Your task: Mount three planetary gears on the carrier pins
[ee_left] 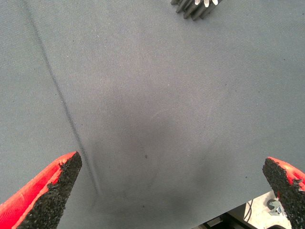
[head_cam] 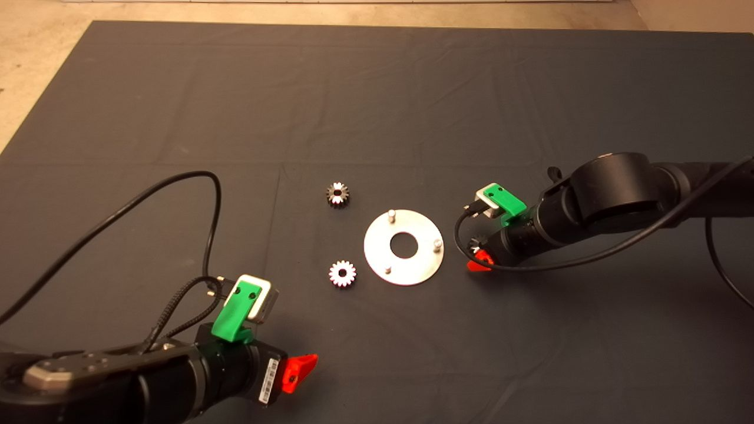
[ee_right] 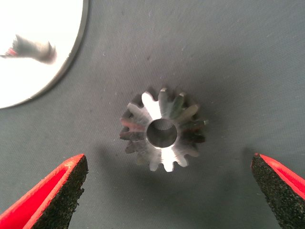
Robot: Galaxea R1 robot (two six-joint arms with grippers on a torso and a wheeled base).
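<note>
Gears are seen lying flat on the dark mat (head_cam: 377, 88), none of them on a pin. One gear (head_cam: 337, 194) is placed up and to the left of the round plate (head_cam: 424, 265). A second gear (head_cam: 342, 274) is placed just left of the plate, near its lower edge. A third gear (ee_right: 163, 130) is seen in the right wrist view, flat on the mat with its hole facing up, just beside the edge of the shiny plate (ee_right: 33, 52). In the head view this gear is mostly hidden under the right gripper, on the right side of the plate.

Three short silver pins are stood up from the plate: one at the top (head_cam: 390, 215), one at the right (head_cam: 437, 243) and one at the bottom (head_cam: 387, 270). All three are bare. A big round hole is seen in the middle of the plate.

The right gripper (ee_right: 169, 191) is held over the third gear, with its red fingers (ee_right: 52, 198) spread wide apart and the gear between them, not touched.

The left gripper (head_cam: 297, 371) is kept at the lower left of the mat, well apart from the plate. Its fingers (ee_left: 45, 193) are also spread wide, with only bare mat between them. The edge of a gear (ee_left: 195, 7) is seen far ahead of it.
</note>
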